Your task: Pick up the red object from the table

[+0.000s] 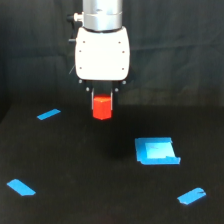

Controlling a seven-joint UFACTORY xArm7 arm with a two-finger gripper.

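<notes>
Red object (102,108) | clamped between gripper (102,102) jaws | above table (75,170)

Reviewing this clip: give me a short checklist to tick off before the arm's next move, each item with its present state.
1. Red object sits between the gripper fingers: ok.
2. Red object clear of the table: looks lifted, ok.
3. Grip firm enough to carry: cannot tell.
4. Block level in the jaws: ok, no visible tilt.
5. Blue square piece clear of the arm, toward the exterior view's right: ok.
</notes>
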